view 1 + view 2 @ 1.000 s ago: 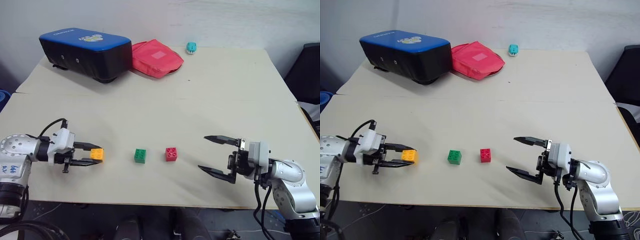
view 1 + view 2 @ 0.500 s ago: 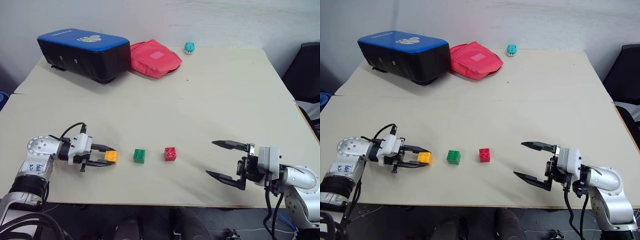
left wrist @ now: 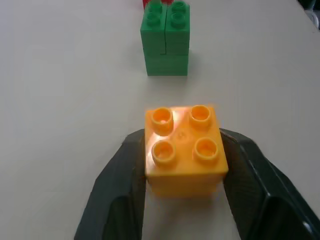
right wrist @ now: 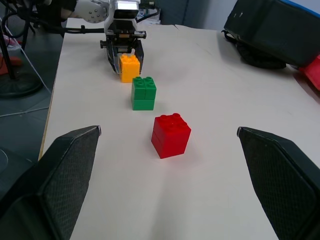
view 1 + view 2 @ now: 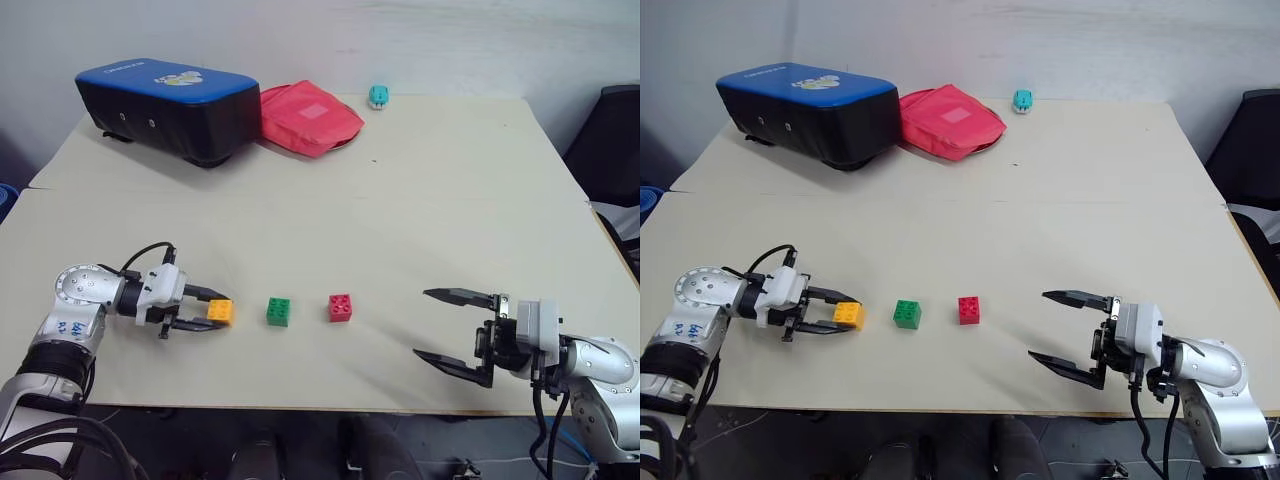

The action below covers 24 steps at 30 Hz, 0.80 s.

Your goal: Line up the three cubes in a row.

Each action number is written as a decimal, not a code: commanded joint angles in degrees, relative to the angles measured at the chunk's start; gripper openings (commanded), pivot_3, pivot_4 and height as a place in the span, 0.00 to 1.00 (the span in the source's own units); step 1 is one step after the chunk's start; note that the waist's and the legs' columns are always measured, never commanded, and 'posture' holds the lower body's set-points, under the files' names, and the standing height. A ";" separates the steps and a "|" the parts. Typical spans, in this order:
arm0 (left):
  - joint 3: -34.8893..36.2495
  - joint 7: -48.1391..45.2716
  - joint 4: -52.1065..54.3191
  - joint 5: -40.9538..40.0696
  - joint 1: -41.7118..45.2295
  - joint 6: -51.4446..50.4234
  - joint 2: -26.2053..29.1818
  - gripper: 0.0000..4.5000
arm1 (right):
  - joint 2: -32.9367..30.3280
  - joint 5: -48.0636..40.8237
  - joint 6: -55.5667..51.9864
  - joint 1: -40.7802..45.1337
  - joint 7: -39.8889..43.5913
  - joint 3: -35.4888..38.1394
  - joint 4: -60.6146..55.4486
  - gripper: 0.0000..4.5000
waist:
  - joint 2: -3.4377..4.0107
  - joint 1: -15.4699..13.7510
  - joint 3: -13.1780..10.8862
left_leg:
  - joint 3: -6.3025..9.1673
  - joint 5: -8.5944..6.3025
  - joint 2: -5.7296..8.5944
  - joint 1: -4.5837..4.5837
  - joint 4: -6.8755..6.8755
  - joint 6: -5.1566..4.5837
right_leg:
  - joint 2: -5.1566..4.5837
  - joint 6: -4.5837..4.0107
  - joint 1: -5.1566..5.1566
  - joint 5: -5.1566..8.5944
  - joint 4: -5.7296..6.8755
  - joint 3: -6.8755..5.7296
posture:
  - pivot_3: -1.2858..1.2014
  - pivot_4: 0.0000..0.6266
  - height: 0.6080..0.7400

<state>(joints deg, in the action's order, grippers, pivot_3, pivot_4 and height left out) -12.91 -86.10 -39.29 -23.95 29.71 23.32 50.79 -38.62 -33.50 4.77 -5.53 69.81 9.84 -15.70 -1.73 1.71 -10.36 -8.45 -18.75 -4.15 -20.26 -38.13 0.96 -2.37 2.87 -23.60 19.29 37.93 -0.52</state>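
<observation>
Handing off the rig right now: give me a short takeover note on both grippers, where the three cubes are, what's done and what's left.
Left gripper: fingers on either side of the orange-yellow cube, which sits on the table; whether it still grips is unclear.
Right gripper: open, empty, hovering right of the cubes.
Cubes: orange-yellow, green cube, red cube, left to right in a near-straight line, with gaps between them.
Done: the row looks essentially formed.
Left: probably open the left gripper fully, back it off without nudging the orange-yellow cube, then check alignment.
</observation>
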 commanded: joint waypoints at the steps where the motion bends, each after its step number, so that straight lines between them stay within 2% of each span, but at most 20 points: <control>1: 3.14 -6.40 -0.97 0.33 0.16 0.85 1.23 0.73 | -0.06 -1.20 0.68 0.14 0.30 1.40 -1.35 1.00 | -0.01 -0.08 0.00 | 0.00 0.00 0.00 -0.03 0.00 0.00 | 0.00 0.00 -0.02 0.00 -0.01 0.00 | 0.52 0.24 1.00; 5: 5.89 -6.37 -0.72 0.21 -1.20 1.36 2.93 0.99 | 0.23 -1.14 0.89 0.79 0.90 0.74 -0.47 1.00 | 0.00 0.00 0.00 | 0.01 0.00 0.00 -0.04 -0.02 -0.01 | -0.03 0.00 -0.03 0.00 -0.02 -0.01 | 0.52 0.24 1.00; 10: 11.98 -4.72 3.49 -2.14 -7.29 -0.63 7.60 0.99 | -0.84 -1.55 0.64 2.90 2.94 1.32 1.80 1.00 | -0.01 0.25 0.00 | 0.00 -0.01 -0.02 -0.03 0.00 0.00 | -0.03 0.00 -0.03 0.00 -0.01 0.01 | 0.52 0.24 1.00; 14: 23.79 5.06 16.78 -6.50 -20.67 -9.33 11.32 0.99 | -6.32 -0.08 -0.46 3.92 7.02 2.63 3.41 1.00 | 0.10 0.28 -0.07 | -0.01 -0.06 -0.04 -0.05 0.04 -0.07 | -0.10 -0.01 -0.06 0.01 -0.02 0.01 | 0.52 0.24 1.00; 18: 31.35 8.41 25.59 -7.25 -30.10 -13.89 10.76 0.99 | -10.71 2.96 -2.39 5.19 6.80 1.63 4.47 1.00 | 0.12 -0.11 -0.08 | 0.03 -0.20 -0.04 0.00 0.03 -0.31 | -0.17 -0.01 0.01 0.01 -0.07 -0.01 | 0.52 0.24 1.00; 24: 33.33 9.09 27.80 -5.81 -30.60 -16.51 10.25 0.99 | -11.71 3.28 -2.18 5.82 8.54 1.87 6.86 1.00 | 0.12 -0.18 -0.09 | 0.07 -0.19 0.01 0.00 0.04 -0.31 | -0.16 -0.02 0.05 0.01 -0.06 -0.07 | 0.52 0.24 1.00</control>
